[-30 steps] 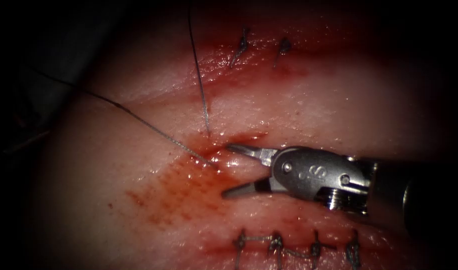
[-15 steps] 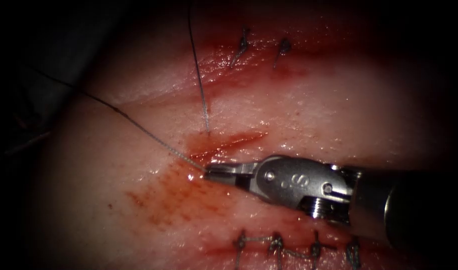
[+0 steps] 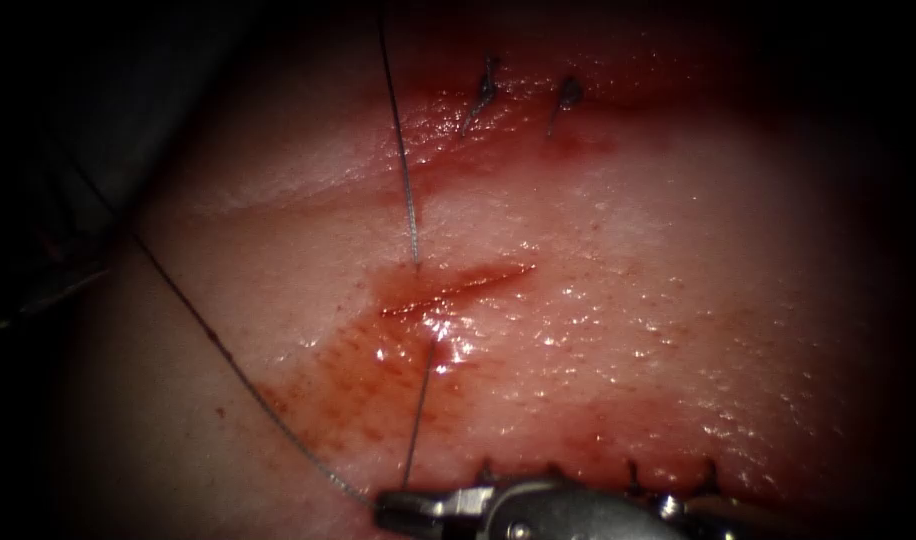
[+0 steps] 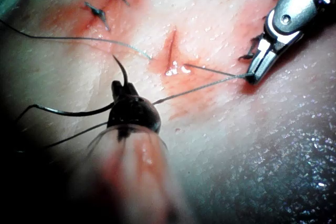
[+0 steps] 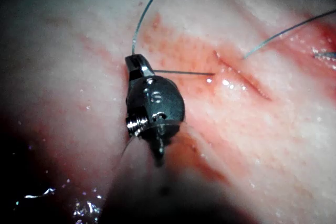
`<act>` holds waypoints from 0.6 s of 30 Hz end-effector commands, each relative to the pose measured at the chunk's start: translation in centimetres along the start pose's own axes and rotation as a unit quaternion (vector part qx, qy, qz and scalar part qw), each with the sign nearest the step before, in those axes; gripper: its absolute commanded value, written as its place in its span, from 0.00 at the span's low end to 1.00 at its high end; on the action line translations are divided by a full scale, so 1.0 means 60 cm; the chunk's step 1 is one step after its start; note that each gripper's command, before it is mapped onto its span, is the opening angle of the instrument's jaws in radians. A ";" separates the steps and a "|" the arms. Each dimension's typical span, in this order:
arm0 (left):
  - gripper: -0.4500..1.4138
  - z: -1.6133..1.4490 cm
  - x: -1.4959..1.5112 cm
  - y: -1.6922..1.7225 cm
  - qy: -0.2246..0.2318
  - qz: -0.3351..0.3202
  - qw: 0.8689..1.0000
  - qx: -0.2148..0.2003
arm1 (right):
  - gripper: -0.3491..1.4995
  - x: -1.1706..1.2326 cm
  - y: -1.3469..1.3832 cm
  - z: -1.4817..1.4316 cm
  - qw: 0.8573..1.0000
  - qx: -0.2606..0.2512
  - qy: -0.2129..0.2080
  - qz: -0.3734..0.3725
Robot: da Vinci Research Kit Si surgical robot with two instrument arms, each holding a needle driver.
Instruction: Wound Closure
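Observation:
The short cut [image 3: 458, 285] in the tissue [image 3: 678, 250] is wet with red fluid [image 3: 358, 380]. My right tool [image 3: 398, 510] sits at the lower edge of the endoscope view, below the cut's left end. It is shut on the thread [image 3: 418, 420], which rises taut from the jaws to the cut. A second strand [image 3: 228, 365] leaves the jaws up and to the left. Another strand [image 3: 403, 170] enters the tissue just above the cut. My left tool [image 4: 119, 85] is shut on the curved needle [image 4: 122, 69], whose pointed end arcs out beyond the jaws, clear of the tissue. The right tool [image 5: 135, 62] grips the thread [image 5: 184, 72] at its tips.
Two finished stitches [image 3: 483, 90] lie on the tissue beyond the cut. A row of several stitches [image 3: 628, 475] runs along the near edge, just behind the right tool. Loose thread [image 4: 58, 111] curls beside the left tool.
The right tool's jaws stood open beside the cut, then shut on the thread at its left end. They have moved down to the picture's lower edge, pulling thread through.

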 end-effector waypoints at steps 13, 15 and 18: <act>0.00 0.0024 -0.0002 0.0018 -0.004 0.007 1.000 -0.008 | 0.79 0.0050 -0.0020 0.0036 0.998 0.008 0.065 0.000; 0.00 0.0026 -0.0002 0.0018 -0.004 0.007 1.000 -0.008 | 0.90 0.0052 0.0014 0.0016 0.996 -0.008 0.091 -0.010; 0.00 0.0030 -0.0003 0.0017 -0.004 0.007 1.000 -0.008 | 0.94 0.0058 0.0059 -0.0023 0.992 -0.030 0.120 -0.028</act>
